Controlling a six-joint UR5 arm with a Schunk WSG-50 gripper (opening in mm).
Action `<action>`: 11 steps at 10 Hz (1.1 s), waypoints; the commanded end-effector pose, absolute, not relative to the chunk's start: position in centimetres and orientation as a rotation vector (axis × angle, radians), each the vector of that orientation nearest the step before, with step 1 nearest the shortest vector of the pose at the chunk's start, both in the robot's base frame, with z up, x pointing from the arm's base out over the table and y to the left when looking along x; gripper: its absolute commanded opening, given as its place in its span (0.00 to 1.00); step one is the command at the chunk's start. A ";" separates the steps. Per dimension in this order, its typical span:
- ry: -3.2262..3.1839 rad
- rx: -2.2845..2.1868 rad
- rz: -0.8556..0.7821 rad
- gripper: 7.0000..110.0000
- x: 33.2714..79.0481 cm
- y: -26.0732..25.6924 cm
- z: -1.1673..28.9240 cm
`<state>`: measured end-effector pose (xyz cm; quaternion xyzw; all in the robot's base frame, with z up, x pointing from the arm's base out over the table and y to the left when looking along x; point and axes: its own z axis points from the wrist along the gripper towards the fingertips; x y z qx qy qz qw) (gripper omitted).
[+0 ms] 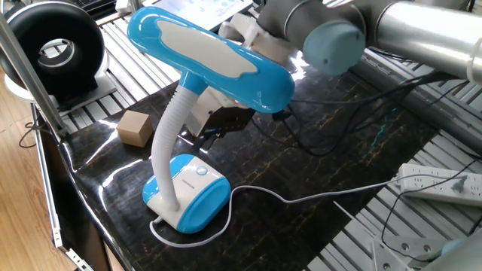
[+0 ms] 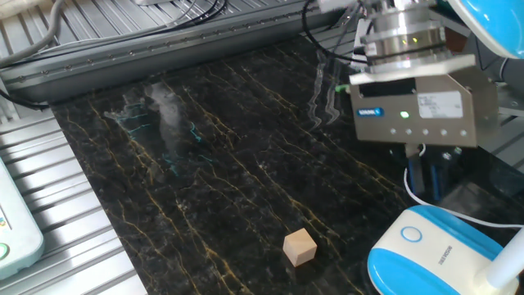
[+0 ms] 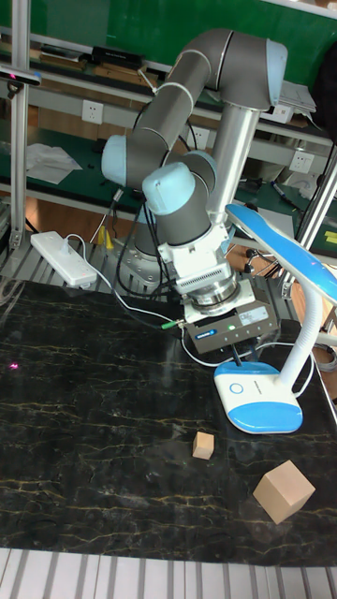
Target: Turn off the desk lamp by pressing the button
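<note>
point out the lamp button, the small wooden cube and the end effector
button (image 2: 411, 234), the other fixed view, centre of the round button.
small wooden cube (image 2: 300, 247), the other fixed view, its front face.
end effector (image 2: 432, 183), the other fixed view, between its fingertips.

Bright even light, glare on table (image 1: 354, 162), pics sharp

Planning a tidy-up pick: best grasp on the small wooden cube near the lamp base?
Pinch the small wooden cube across two opposite flat sides, coming straight down from above. It sits flat on the table, apart from the lamp base, with free room around it.
</note>
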<state>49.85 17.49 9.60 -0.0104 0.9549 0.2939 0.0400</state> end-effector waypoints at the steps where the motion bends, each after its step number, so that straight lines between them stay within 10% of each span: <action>1: 2.931 -0.068 0.903 0.15 49.9 15.5 10.8; 11: 3.055 -0.009 0.421 0.00 47.9 5.6 11.0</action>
